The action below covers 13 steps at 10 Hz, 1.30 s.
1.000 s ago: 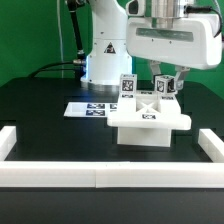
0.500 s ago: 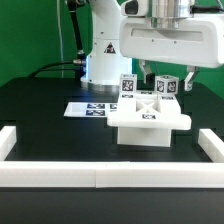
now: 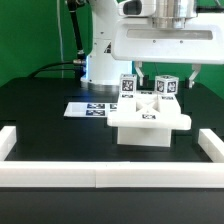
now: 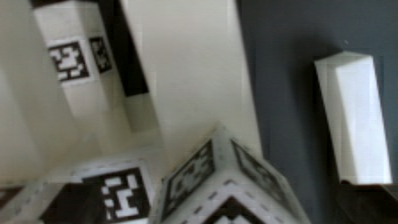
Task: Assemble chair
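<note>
The partly built chair (image 3: 150, 126) stands mid-table: a white slab seat with two tagged posts rising at its back, one on the exterior view's left (image 3: 128, 88) and one on its right (image 3: 167, 88). My gripper (image 3: 165, 72) hangs just above the posts under the big white wrist mount. Its two dark fingertips (image 3: 142, 70) show apart with the right tagged post between them. In the wrist view a tagged post (image 4: 80, 60) stands beside the white seat surface. The top of another tagged post (image 4: 222, 185) fills the near edge. Two dark fingertips show at the near corners.
The marker board (image 3: 88, 109) lies flat on the exterior view's left of the chair. A low white border rail (image 3: 100, 177) runs along the front and both sides. The arm's white base (image 3: 105, 55) stands behind. A loose white block (image 4: 356, 115) lies on the dark table.
The gripper has opened wider without rising or shifting. The chair parts have stayed in place.
</note>
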Available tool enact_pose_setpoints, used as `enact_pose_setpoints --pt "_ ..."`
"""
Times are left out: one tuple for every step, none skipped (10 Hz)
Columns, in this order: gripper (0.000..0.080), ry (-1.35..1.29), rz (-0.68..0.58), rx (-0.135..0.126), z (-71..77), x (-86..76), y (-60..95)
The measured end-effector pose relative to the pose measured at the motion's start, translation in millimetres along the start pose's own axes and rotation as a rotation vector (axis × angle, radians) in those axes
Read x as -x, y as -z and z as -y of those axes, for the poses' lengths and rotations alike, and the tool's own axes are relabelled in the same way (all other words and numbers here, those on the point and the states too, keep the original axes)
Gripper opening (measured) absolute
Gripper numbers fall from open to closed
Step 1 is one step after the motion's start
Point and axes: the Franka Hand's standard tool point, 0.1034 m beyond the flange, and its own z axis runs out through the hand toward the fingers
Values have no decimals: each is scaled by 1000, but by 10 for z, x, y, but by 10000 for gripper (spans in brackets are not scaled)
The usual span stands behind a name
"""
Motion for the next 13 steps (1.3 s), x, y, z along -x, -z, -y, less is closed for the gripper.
enact_pose_setpoints --pt "649 75 0 0 -4 -1 0" --pt "649 151 0 1 -6 -2 0" --pt "649 210 0 1 -6 -2 0" --pt "649 255 0 2 -8 -3 0" --pt "649 338 0 2 -12 -4 0" --pt "649 397 0 2 -16 -6 0" --pt "649 434 0 2 -18 -6 -1" --pt "649 486 0 4 -25 -8 0" --pt "649 477 0 4 -27 -9 0" --pt "526 462 0 4 -27 -9 0" --pt "388 442 0 4 -27 -9 0" --pt "283 442 0 4 -29 -10 0" --pt "283 438 0 4 -29 -10 -1"
